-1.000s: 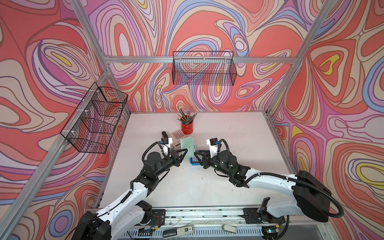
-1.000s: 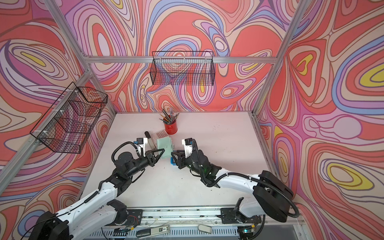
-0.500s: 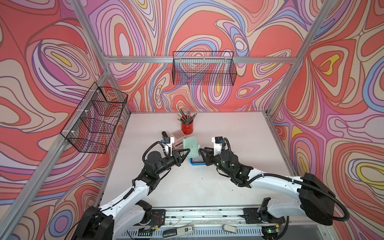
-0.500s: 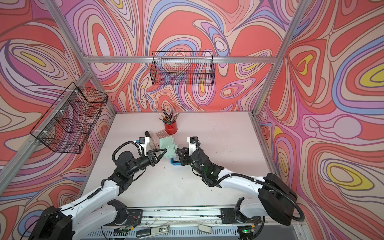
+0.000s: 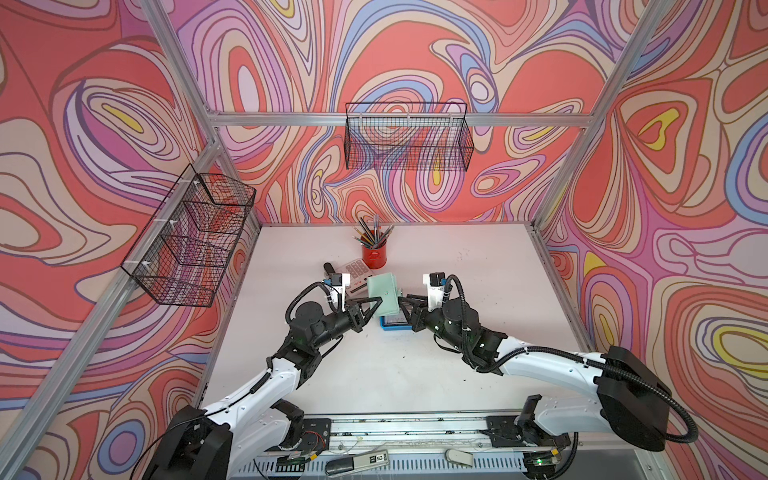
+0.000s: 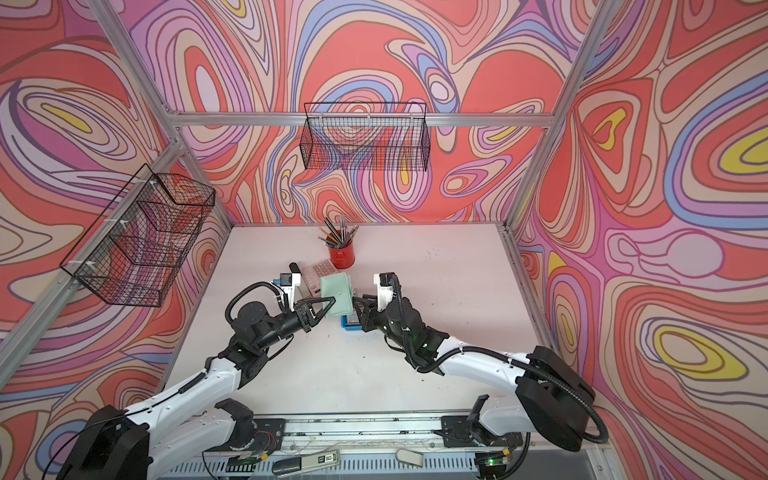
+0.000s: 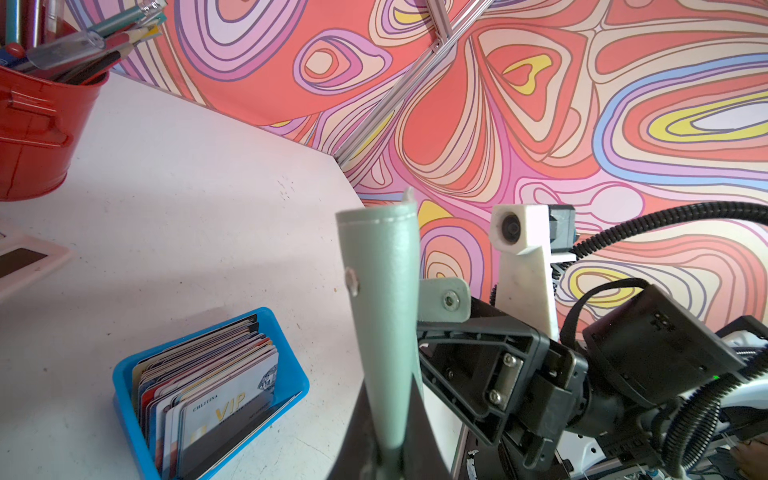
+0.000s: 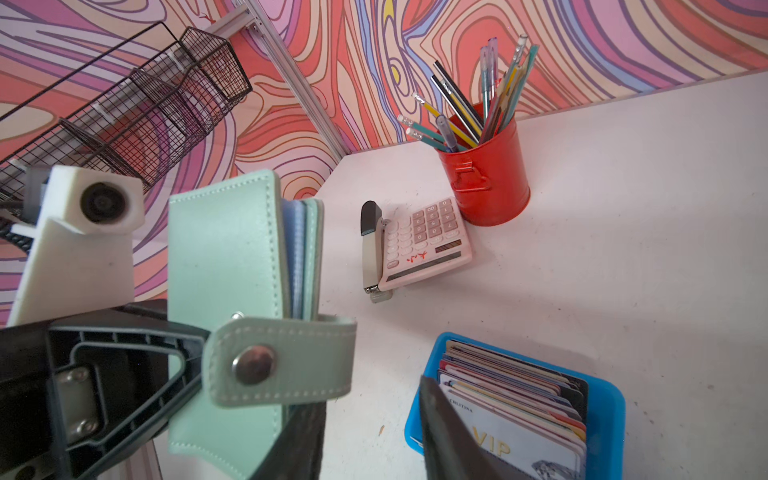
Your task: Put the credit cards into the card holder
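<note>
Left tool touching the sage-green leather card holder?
Touching. The left wrist view shows the left tool clamped on the pale sage-green leather card holder, its fingers pressed against both faces.

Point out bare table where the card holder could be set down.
Free: the wide stretch between the red cup and the right wall, and the near strip before the blue tray. Crowded around the calculator, cup, tray and held card holder.
</note>
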`<state>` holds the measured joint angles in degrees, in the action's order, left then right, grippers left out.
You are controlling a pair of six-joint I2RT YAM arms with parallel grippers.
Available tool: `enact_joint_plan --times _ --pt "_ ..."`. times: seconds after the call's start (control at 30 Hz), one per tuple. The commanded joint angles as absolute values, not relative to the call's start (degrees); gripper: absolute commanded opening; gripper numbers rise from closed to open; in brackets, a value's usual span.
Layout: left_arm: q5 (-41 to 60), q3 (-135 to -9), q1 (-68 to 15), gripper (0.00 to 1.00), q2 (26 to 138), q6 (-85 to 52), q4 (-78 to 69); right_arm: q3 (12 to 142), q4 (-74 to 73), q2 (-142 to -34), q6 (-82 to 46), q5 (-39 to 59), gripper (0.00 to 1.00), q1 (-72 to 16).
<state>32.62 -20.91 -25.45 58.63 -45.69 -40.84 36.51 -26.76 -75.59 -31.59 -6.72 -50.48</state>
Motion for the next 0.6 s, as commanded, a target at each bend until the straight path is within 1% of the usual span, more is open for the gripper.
enact_joint_plan --times 0.0,0.37,0.57 --pt "33.2 -22.2 -25.4 0.0 58.0 -45.9 -43.7 35.9 -29.6 -74.4 -32.1 -2.9 0.39 -50.6" --pt "31.7 -22.4 -25.4 0.0 57.1 -44.6 -41.4 35.1 -30.0 -73.5 -32.2 -3.7 0.39 -50.6" --pt "31.4 -22.4 -25.4 0.0 56.9 -44.3 -40.8 35.8 -30.0 -74.3 -32.2 -2.1 0.38 -50.5"
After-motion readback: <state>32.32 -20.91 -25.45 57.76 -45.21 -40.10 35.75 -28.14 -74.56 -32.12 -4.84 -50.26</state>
